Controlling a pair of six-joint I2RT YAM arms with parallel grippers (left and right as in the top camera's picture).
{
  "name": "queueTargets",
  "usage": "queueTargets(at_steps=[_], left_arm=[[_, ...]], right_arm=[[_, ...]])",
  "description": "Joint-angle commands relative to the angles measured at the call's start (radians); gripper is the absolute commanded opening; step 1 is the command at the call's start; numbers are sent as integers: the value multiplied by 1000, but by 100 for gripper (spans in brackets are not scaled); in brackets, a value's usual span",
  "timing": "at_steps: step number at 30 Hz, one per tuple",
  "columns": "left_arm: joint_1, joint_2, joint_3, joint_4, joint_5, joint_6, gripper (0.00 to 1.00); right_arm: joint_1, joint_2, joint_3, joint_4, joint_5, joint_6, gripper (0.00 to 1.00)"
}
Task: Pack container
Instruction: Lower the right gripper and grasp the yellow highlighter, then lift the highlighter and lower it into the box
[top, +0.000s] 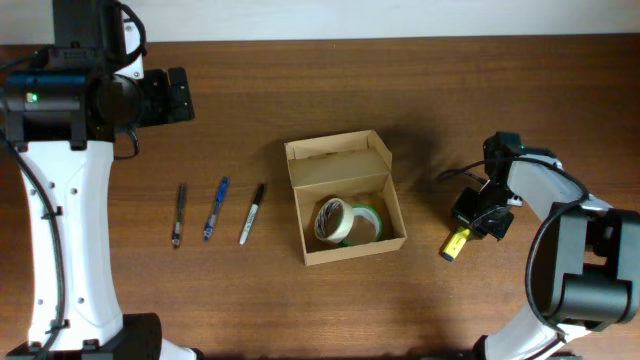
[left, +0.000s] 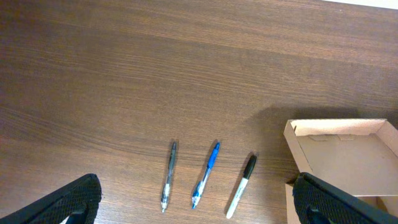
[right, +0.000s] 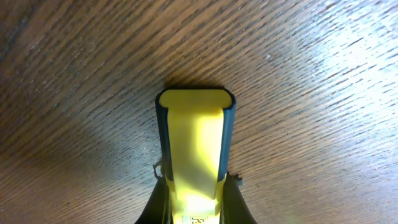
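Note:
The container is an open tan cardboard box in the middle of the table, its lid flap folded back; the left wrist view catches a corner of the container. Two tape rolls lie inside it. To the box's right, my right gripper is low over the table and shut on a yellow and dark-blue tool. In the right wrist view the tool sticks out ahead of the gripper, both fingers pressed against its sides. My left gripper stands open at the far left, holding nothing.
Three pens lie side by side left of the box: a dark one, a blue one and a white marker with a black cap. They show below my left gripper as well.

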Motion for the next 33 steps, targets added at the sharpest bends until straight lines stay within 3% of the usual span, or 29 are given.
queueTargets(at_steps=[1,10,19,23,26,33], left_arm=[[3,6,12,2,11,16,99],[3,6,12,3,11,16,99],[3,6,12,4,11,16,99],[3,6,12,9,11,16,99],[3,6,12,10,11,16,99],[3,6,12,-2,11,16,99]], right_arm=[[14,88,-70,48,31,7,4],[14,-136,10,-1,43,2,4],[53,-423,340,-304,118,-20,4],[165,-486,459,-406,108,-41,4],[298,-496,475,-415,28,-134,4],[589,-405,475,-432,-40,-308,4]])
